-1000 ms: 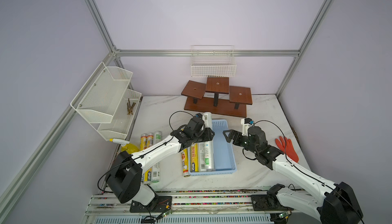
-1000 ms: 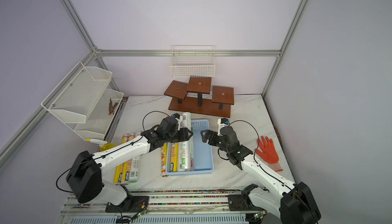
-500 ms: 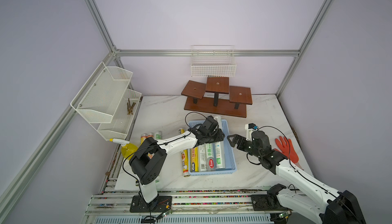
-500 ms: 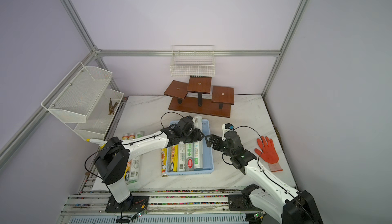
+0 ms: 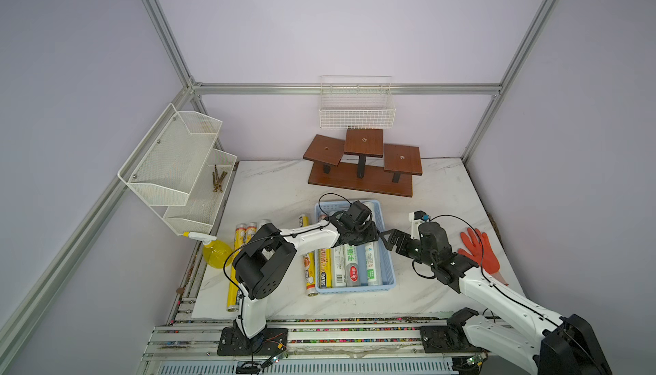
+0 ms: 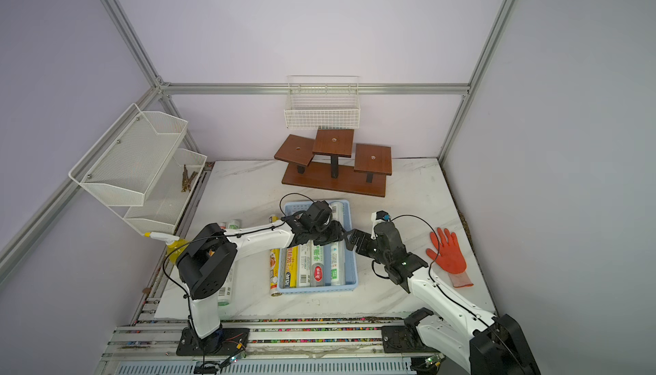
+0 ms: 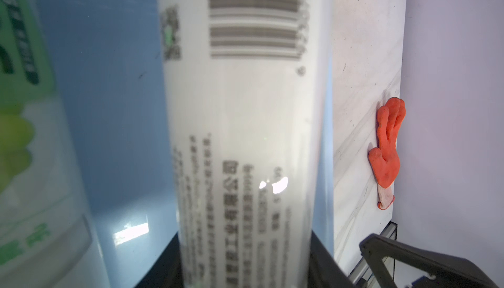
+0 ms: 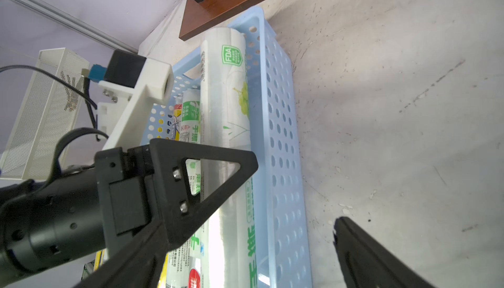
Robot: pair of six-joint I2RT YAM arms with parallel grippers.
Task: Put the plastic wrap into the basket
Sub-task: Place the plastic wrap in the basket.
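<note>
Plastic wrap roll in left claw's grip, inside basket

Pale lilac walls enclosing the cell, aluminium framing running along its corners. White marbled tabletop lying under even light. Brown stepped wooden stand sitting far centre, white wire basket hanging above it, two-tier mesh rack hanging left.

I count eight plastic wrap rolls, one basket, one glove and one spray bottle.
</note>
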